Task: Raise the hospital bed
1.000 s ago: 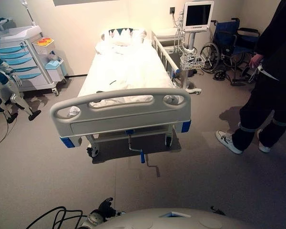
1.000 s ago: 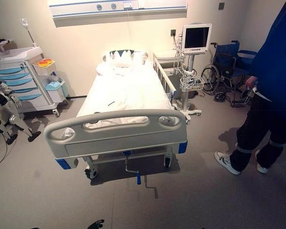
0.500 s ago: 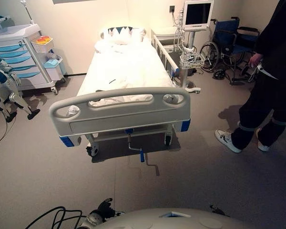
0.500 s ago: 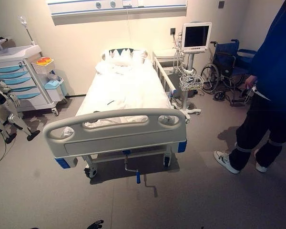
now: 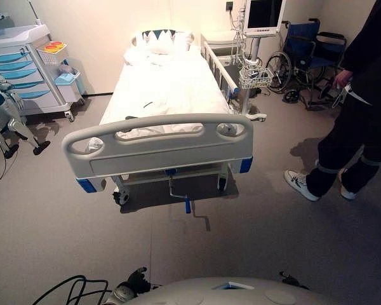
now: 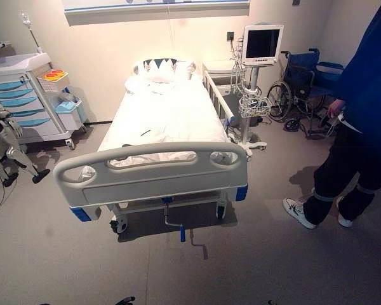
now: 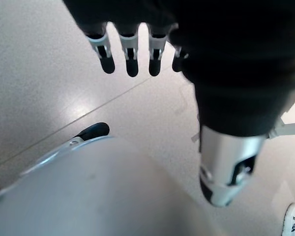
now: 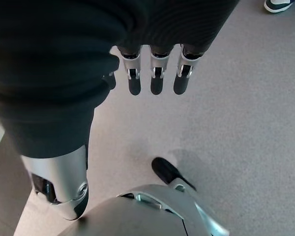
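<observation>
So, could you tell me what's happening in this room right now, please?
The robot stands at the foot of the hospital bed, facing its footboard. A crank handle hangs below the footboard, with nothing on it. The left robot hand and the right robot hand hang open over the floor, holding nothing. The mattress lies flat. A person stands to the right, near a wheelchair and a monitor stand.

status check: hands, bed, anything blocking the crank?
Left hand and right hand open, hanging over floor, holding nothing. Bed lies flat; crank sticks out under footboard. Person stands right of the bed.
</observation>
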Motion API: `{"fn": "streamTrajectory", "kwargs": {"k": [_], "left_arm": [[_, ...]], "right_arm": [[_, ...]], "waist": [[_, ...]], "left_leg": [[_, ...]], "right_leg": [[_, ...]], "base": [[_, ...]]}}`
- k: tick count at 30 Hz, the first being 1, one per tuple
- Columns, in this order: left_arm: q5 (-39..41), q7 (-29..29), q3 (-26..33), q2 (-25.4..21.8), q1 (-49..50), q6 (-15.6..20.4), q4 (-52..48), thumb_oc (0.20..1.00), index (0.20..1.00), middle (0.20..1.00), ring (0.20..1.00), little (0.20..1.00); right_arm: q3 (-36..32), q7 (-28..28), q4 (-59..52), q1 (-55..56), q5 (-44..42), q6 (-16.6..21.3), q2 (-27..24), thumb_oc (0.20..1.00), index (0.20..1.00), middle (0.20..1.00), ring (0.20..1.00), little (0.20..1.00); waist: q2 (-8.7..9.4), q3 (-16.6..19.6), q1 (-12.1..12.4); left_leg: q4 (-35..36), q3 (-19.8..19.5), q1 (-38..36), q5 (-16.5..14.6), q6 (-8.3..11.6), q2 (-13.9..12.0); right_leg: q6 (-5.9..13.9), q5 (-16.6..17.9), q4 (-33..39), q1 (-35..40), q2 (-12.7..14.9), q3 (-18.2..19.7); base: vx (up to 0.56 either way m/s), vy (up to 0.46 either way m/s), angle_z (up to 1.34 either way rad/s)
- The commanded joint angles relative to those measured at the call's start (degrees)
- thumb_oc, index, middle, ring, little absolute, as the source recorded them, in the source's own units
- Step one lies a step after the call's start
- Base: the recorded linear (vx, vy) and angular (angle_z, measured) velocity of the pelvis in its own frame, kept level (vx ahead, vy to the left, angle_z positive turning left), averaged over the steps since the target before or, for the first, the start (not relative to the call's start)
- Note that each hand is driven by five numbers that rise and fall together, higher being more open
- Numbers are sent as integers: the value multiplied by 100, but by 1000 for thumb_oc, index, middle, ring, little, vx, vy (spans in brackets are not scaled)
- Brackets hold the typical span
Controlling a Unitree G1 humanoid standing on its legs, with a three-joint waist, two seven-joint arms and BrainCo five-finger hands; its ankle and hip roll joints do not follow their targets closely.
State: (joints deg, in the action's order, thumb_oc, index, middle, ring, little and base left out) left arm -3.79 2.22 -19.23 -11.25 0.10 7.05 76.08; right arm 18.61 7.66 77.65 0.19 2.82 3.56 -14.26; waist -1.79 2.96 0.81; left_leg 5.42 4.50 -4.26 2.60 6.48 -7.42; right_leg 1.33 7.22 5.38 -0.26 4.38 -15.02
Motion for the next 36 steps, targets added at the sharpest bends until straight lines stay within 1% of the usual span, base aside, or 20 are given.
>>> {"fn": "streamTrajectory", "kwargs": {"k": [1, 7, 24, 25, 26, 27, 28, 29, 31, 33, 34, 35, 36], "left_arm": [[-275, 40, -4, 152, -327, 58, 236, 1000, 1000, 1000, 1000, 1000], [-266, 71, -26, 161, -327, 40, 209, 1000, 1000, 1000, 1000, 1000], [-219, 78, 28, 154, -316, 30, 226, 1000, 1000, 1000, 1000, 1000], [-117, 90, 94, 159, -294, 44, 219, 1000, 1000, 1000, 1000, 1000], [256, 165, 322, 143, -263, 95, 178, 1000, 1000, 1000, 1000, 1000], [257, 164, 323, 142, -262, 94, 177, 1000, 1000, 1000, 1000, 1000], [625, 273, 523, 121, -282, 148, 87, 1000, 1000, 1000, 1000, 1000], [768, 312, 614, 84, -325, 167, 0, 1000, 1000, 1000, 1000, 1000], [1075, 436, 699, 23, -382, 295, -308, 1000, 1000, 1000, 1000, 1000], [1283, 417, 660, 44, -377, 370, -573, 1000, 1000, 1000, 1000, 1000], [1401, 391, 680, 0, -530, 399, -667, 1000, 1000, 1000, 1000, 1000], [1700, 354, 802, -68, -547, 439, -736, 1000, 1000, 1000, 1000, 1000], [2270, 359, 1102, -99, -400, 588, -986, 1000, 1000, 1000, 1000, 1000]], "right_arm": [[151, -23, 147, -599, 46, 112, 146, 1000, 1000, 1000, 1000, 1000], [241, 21, -10, -624, 14, 125, 266, 1000, 1000, 1000, 1000, 1000], [275, 18, -125, -664, -44, 123, 306, 1000, 1000, 1000, 1000, 1000], [261, 5, -153, -601, -63, 135, 316, 1000, 1000, 1000, 1000, 1000], [227, 21, -190, -581, -128, 147, 328, 1000, 1000, 1000, 1000, 1000], [228, 21, -190, -581, -129, 147, 328, 1000, 1000, 1000, 1000, 1000], [209, 46, -240, -590, -216, 166, 334, 1000, 1000, 1000, 1000, 1000], [179, 52, -324, -592, -299, 161, 326, 1000, 1000, 1000, 1000, 1000], [129, 109, -655, -559, -442, 180, 291, 1000, 1000, 1000, 1000, 1000], [125, 104, -864, -461, -476, 162, 282, 1000, 1000, 1000, 1000, 1000], [159, 93, -835, -466, -450, 191, 283, 1000, 1000, 1000, 1000, 1000], [125, 89, -879, -430, -450, 193, 263, 1000, 1000, 1000, 1000, 1000], [41, 111, -1038, -386, -471, 225, 196, 1000, 1000, 1000, 1000, 1000]], "waist": [[225, -211, -29], [234, -200, -34], [267, -205, -15], [268, -214, -12], [279, -236, 0], [280, -236, -3], [287, -254, 13], [290, -267, 10], [285, -313, 13], [276, -323, 9], [263, -301, -24], [248, -300, -24], [228, -334, 5]], "left_leg": [[-127, 5, -266, -448, -455, 492], [-114, 23, -287, -450, -453, 491], [-96, 48, -313, -445, -460, 498], [-98, 39, -311, -443, -462, 498], [-107, 23, -286, -425, -462, 501], [-108, 21, -286, -425, -462, 501], [-127, 8, -263, -408, -461, 508], [-134, -6, -251, -398, -462, 512], [-178, -15, -239, -388, -463, 509], [-187, -21, -264, -391, -466, 518], [-186, -13, -279, -393, -459, 521], [-174, -15, -308, -391, -458, 527], [-203, -40, -287, -380, -454, 541]], "right_leg": [[584, -530, -250, 526, 215, 126], [575, -537, -221, 544, 200, 142], [568, -512, -197, 549, 195, 187], [569, -506, -190, 546, 201, 192], [571, -499, -201, 530, 207, 190], [571, -500, -202, 531, 207, 189], [568, -499, -222, 508, 215, 185], [565, -500, -232, 504, 219, 182], [563, -499, -259, 500, 234, 194], [557, -503, -254, 545, 241, 186], [559, -507, -254, 561, 244, 179], [557, -514, -249, 587, 253, 173], [557, -525, -259, 589, 270, 138]], "base": [[0, 0, 0], [0, 0, 0], [0, 0, 0], [-43, -31, 0], [-40, -28, 0], [-58, -37, 0], [-39, -26, -1], [-59, -36, 0], [-52, -29, 0], [-16, -11, 0], [0, 0, 0], [0, 0, 0], [0, 0, 0]]}}
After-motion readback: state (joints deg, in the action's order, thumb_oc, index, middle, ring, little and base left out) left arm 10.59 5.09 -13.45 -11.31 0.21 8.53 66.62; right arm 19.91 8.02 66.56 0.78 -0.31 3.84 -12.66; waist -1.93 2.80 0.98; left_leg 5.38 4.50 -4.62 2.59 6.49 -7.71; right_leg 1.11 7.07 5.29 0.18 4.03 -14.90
